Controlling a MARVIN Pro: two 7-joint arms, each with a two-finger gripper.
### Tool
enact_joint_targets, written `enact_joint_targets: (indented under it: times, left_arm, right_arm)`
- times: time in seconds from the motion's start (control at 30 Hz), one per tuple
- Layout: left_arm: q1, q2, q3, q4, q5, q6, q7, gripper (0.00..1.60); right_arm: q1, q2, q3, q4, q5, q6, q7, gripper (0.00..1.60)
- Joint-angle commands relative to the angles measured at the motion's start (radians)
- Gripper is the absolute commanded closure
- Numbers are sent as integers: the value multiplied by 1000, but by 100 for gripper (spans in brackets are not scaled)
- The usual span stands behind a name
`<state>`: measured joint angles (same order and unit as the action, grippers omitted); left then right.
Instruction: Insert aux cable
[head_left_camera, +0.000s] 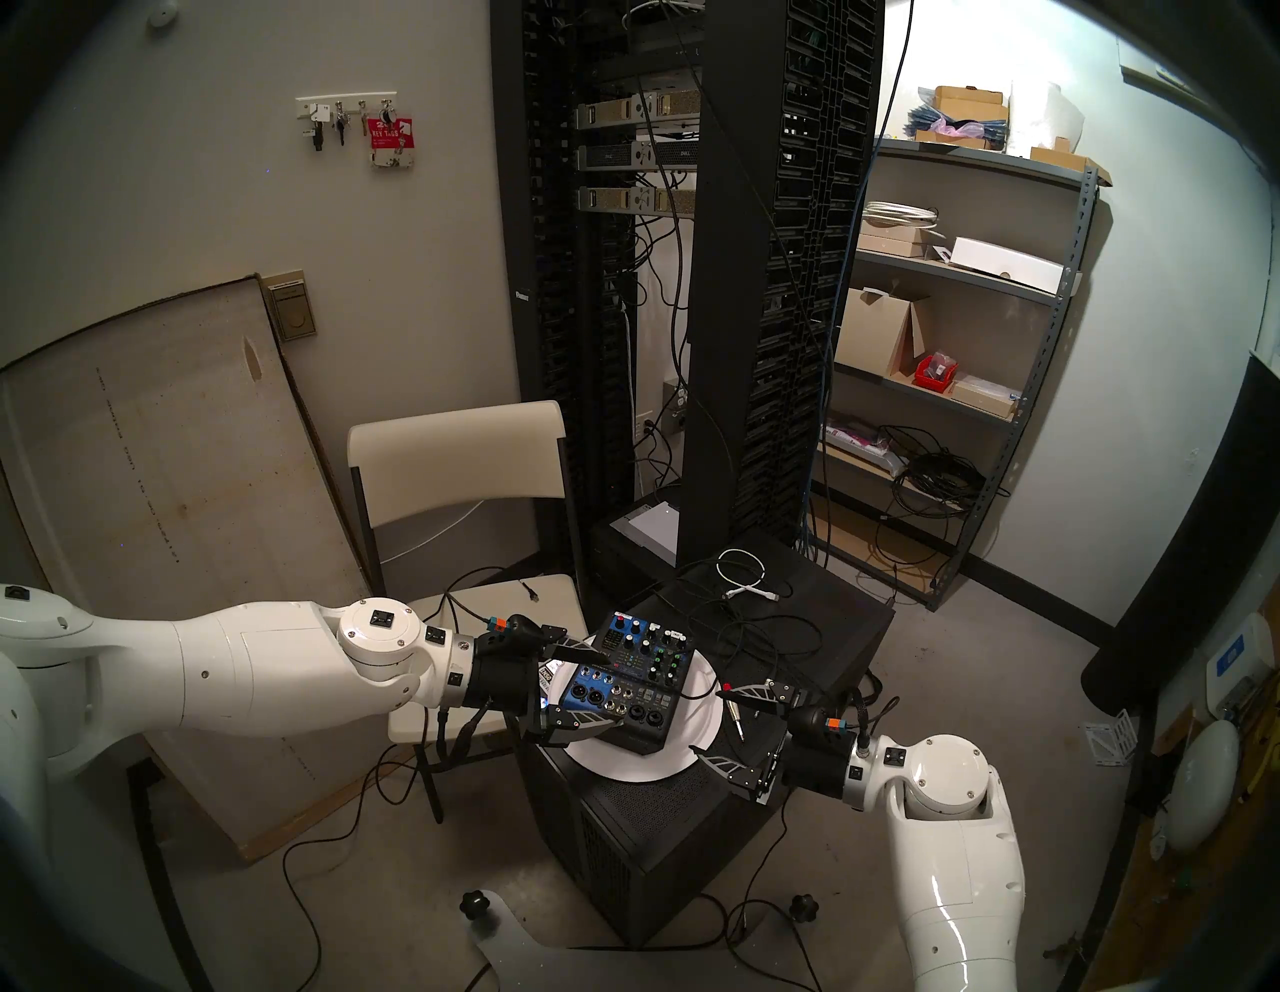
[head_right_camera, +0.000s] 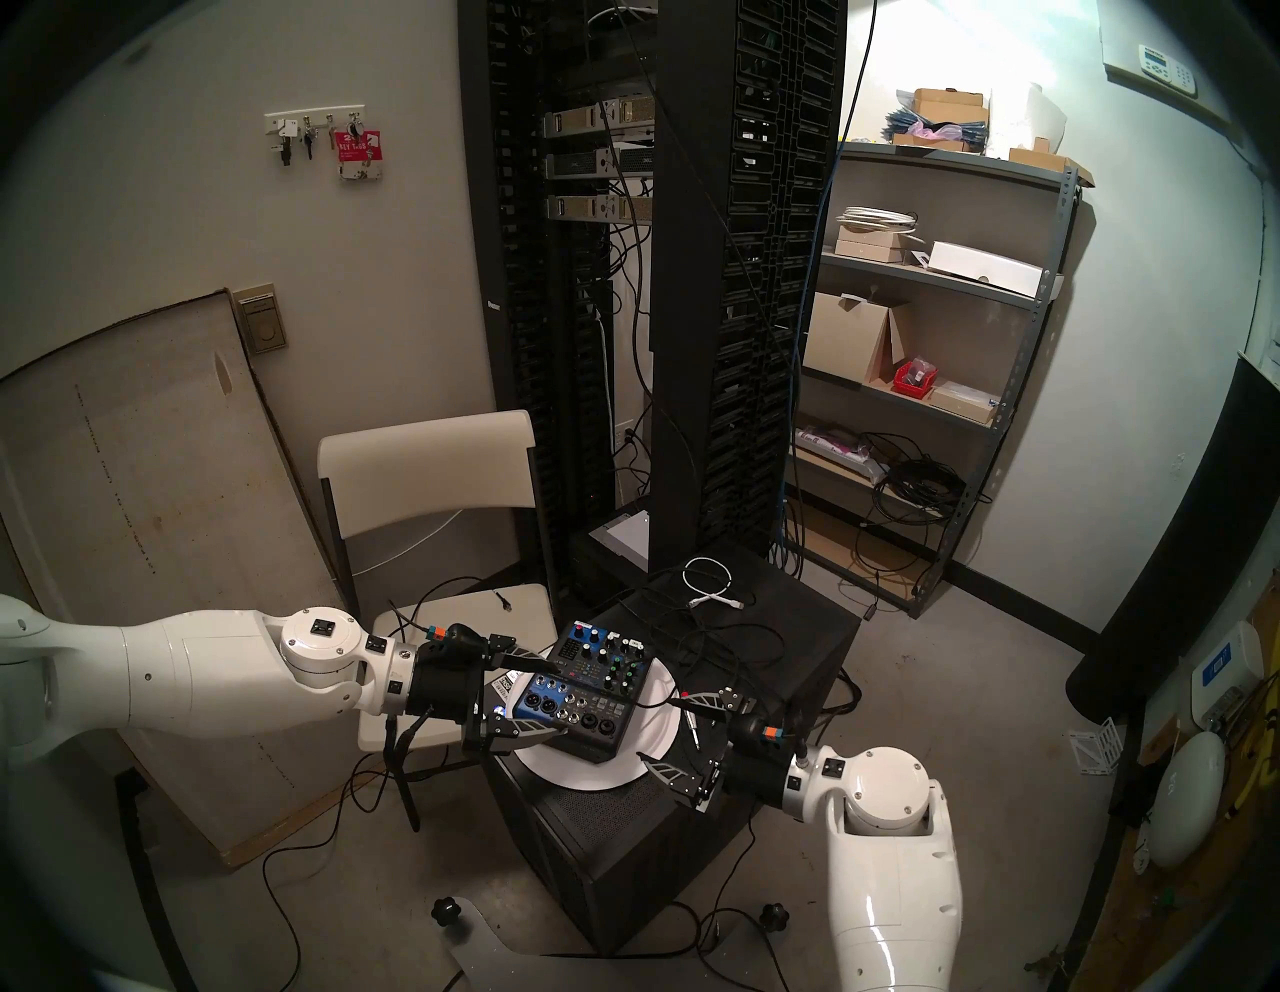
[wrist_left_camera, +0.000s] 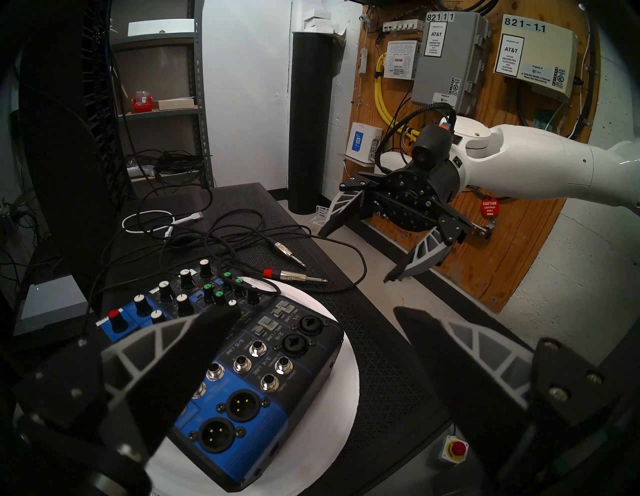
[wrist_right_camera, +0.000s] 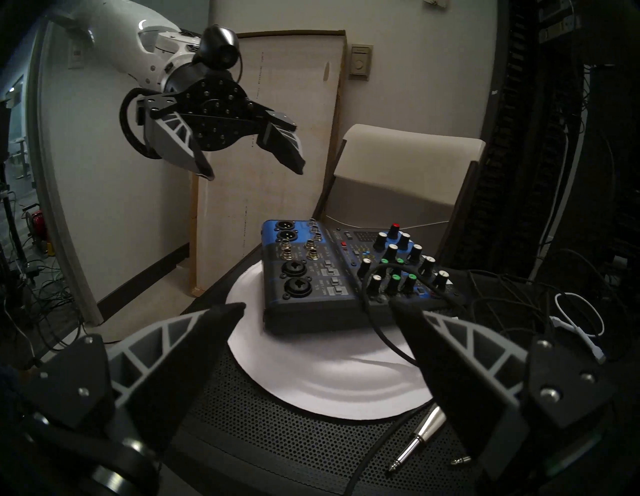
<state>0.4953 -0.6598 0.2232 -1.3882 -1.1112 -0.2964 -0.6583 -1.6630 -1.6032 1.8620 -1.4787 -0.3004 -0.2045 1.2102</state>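
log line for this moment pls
left end effector: open, empty, over mixer | right end effector: open, empty | jack plugs: lying loose on black cabinet | nothing plugged in

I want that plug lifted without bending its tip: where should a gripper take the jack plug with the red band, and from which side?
Probably the silver barrel of the jack plug with the red band, between band and tip. Come from above, fingers straddling it: it lies flat on the black perforated top, with its cable leaving the banded end.
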Motion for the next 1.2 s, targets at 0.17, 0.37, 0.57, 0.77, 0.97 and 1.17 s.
enact_joint_targets:
  times: [0.17,0.37,0.57,0.77,0.97,1.17]
  left_arm:
    - [-11,0,-10,0,-3,-3,1,0]
    - [-11,0,-10,0,-3,-3,1,0]
    - [-12,0,-9,0,-3,-3,2,0]
    - [-12,0,-9,0,-3,-3,2,0]
    - [-12,0,-9,0,-3,-3,2,0]
    - [-12,0,-9,0,-3,-3,2,0]
  right_arm:
    - [39,-15,-16,17,-64,25,-208,0]
    - [71,-18,8,37,-110,63,-308,0]
    - [115,-23,33,80,-138,81,-376,0]
    - [143,-28,42,99,-132,129,-406,0]
    - [163,-33,46,119,-154,160,-447,0]
    - [180,-27,44,143,-181,177,-474,0]
